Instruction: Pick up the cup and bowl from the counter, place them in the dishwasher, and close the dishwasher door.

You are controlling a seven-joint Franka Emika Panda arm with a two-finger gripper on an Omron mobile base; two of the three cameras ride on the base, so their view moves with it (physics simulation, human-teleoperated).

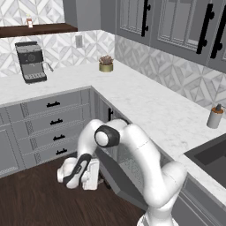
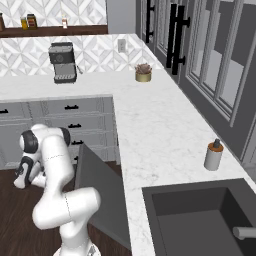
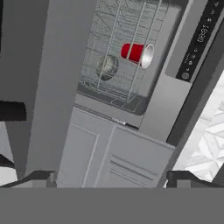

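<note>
In the hand view the dishwasher stands open, its dark control strip along one edge. The red cup lies on its side in the grey wire rack, white inside showing. The grey bowl sits in the same rack, just beside the cup. My gripper is open and holds nothing. It hangs low near the floor, just off the free edge of the dishwasher door, which stands tilted, partly raised. The gripper and door are also in the right base view.
The white marble counter carries a grey soap dispenser, a small potted plant and a coffee machine. A dark sink lies at the right. Drawer fronts with black handles face the dark wood floor.
</note>
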